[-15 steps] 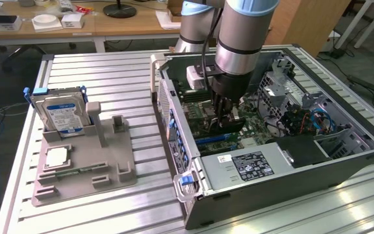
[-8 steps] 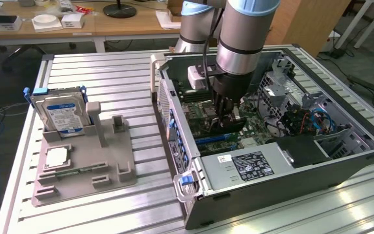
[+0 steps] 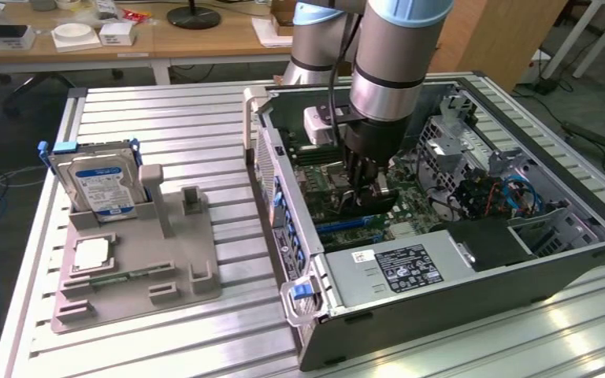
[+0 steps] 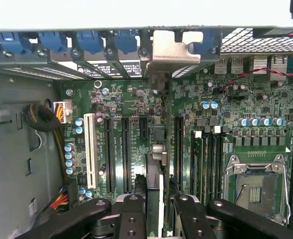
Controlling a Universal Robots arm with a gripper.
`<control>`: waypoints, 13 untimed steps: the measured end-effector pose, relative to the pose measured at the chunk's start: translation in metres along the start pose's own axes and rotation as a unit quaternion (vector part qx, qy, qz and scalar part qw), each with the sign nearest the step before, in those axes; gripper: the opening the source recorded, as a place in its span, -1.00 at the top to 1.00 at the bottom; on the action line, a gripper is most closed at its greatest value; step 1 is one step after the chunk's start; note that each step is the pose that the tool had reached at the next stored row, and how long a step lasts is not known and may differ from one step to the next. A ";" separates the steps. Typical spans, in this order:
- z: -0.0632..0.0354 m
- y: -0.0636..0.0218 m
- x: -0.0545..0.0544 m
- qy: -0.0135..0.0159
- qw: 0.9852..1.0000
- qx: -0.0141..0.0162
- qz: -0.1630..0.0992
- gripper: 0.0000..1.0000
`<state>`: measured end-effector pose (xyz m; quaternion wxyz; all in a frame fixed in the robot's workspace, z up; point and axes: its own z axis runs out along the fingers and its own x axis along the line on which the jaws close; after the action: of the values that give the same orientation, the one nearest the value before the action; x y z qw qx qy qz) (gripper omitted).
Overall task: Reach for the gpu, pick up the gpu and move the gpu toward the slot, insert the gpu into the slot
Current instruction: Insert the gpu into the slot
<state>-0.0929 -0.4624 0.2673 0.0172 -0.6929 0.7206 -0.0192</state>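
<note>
My gripper reaches down into the open computer case and is shut on the gpu. The gpu is a thin dark card seen edge-on between the black fingers. Its metal bracket is against the case's rear wall, among the blue slot clips. The card stands upright over the green motherboard, in line with the long black connectors. The slot is hidden beneath the card, and I cannot tell whether the card's edge is seated in it. In the exterior view the gripper is low over the board with the gpu.
Black expansion connectors and a white one flank the card, and the square processor socket is close by. Cables lie near the case wall. Outside the case, a grey fixture holds a hard drive and a processor chip.
</note>
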 end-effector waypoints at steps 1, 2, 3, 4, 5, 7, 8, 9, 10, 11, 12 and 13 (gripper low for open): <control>0.0001 0.0000 0.000 0.000 1.000 0.000 0.000 0.47; 0.0001 0.0000 0.000 0.000 1.000 0.000 0.000 0.47; 0.0001 0.0000 0.000 0.000 1.000 0.000 0.000 0.47; 0.0000 0.0000 0.000 0.000 1.000 0.000 0.000 0.47; 0.0000 0.0000 0.000 0.000 1.000 0.000 0.000 0.47; 0.0002 -0.0010 -0.001 0.000 1.000 0.001 0.000 0.47; 0.0001 -0.0018 -0.001 0.000 1.000 0.001 0.000 0.47; 0.0001 -0.0023 -0.001 0.000 1.000 0.001 0.000 0.47; 0.0002 -0.0026 -0.001 0.000 1.000 0.001 0.000 0.47; 0.0002 -0.0026 -0.001 0.000 1.000 0.001 0.000 0.47; 0.0002 -0.0026 -0.001 0.000 1.000 0.001 0.000 0.47; 0.0001 -0.0026 -0.001 0.000 1.000 0.003 0.000 0.47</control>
<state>-0.0903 -0.4614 0.2673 0.0195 -0.6927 0.7206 -0.0214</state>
